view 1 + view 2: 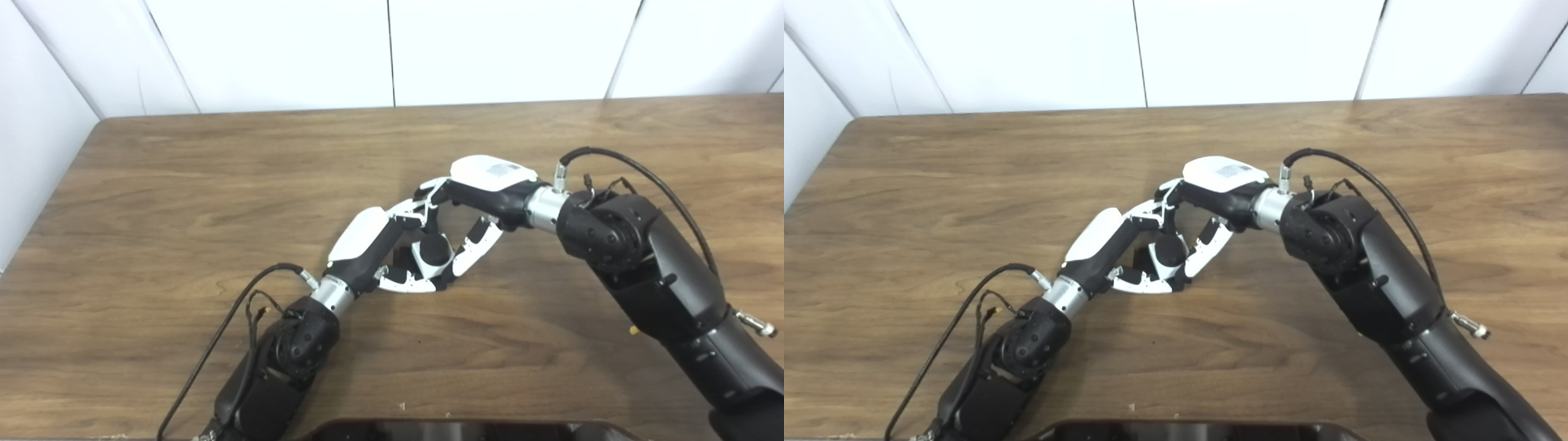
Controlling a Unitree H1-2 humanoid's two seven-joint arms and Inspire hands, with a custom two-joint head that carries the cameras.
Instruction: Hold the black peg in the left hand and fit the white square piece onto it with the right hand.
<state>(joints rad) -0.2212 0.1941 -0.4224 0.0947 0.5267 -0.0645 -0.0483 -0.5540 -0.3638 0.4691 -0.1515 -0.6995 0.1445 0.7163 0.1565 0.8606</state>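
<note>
Near the middle of the bench [184, 184], the left hand [367, 242] and, at its two o'clock, the right hand [484, 184] curl their fingers around the white piece [422, 252] with the black peg [435, 248] apparently already in it, so seating looks nearly done.
</note>
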